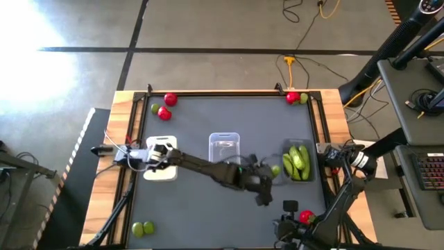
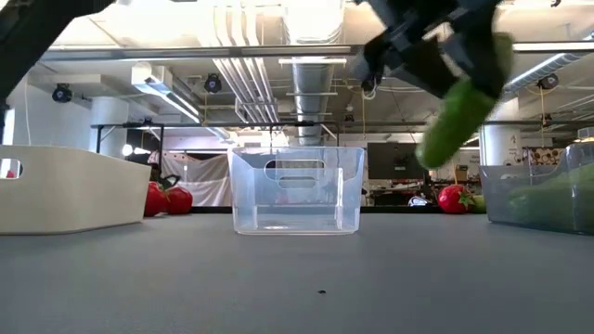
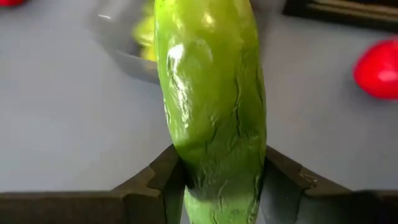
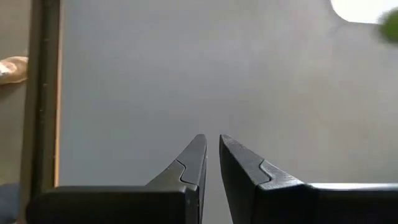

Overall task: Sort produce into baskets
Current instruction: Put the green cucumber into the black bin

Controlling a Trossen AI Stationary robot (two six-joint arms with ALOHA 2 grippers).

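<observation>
My left gripper (image 1: pixel 269 173) reaches across the table and is shut on a long green cucumber (image 3: pixel 211 106), which also shows in the low view (image 2: pixel 459 107). It hangs just left of the dark grey basket (image 1: pixel 298 161), where several green cucumbers lie. The clear basket (image 1: pixel 224 147) stands mid-table. The white basket (image 1: pixel 161 167) stands at the left, under my left arm. My right gripper (image 4: pixel 211 146), in the high view (image 1: pixel 283 223) low near the front edge, is shut and empty. A red fruit (image 1: pixel 306 217) lies beside it. My left gripper pinches the cucumber between its two fingers (image 3: pixel 163 180), near one end (image 3: pixel 217 186). The fingers come from above, slanting down, and the cucumber runs on past them. It hangs tilted below the gripper (image 2: pixel 436 46), clear of the table.
Two red fruits (image 1: pixel 167 105) and a lime (image 1: pixel 155 108) lie at the far left. A red fruit (image 1: pixel 292 98) and a lime (image 1: pixel 303 98) lie at the far right corner. Two limes (image 1: pixel 142 228) lie at the near left. A wooden rim (image 1: pixel 229 92) borders the table.
</observation>
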